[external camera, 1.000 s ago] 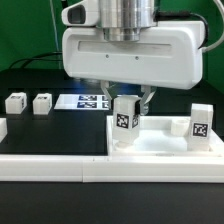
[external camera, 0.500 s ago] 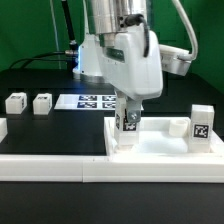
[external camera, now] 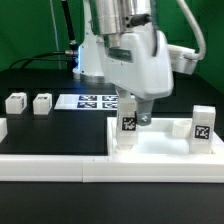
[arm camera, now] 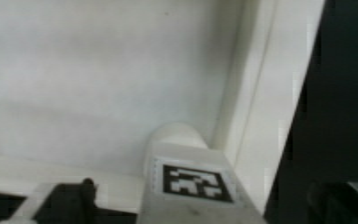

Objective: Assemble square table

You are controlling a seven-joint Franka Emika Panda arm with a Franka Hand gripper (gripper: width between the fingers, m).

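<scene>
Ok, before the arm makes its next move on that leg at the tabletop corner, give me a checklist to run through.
1. Leg between the gripper fingers: ok, the wrist view shows it there.
2. Jaws closed on the leg: not ok, gaps show on both sides.
3. Leg upright at the tabletop corner: ok.
4. Leg fully seated: cannot tell.
5. Second standing leg apart from the gripper: ok.
6. Loose legs lying apart on the exterior view's left: ok.
</scene>
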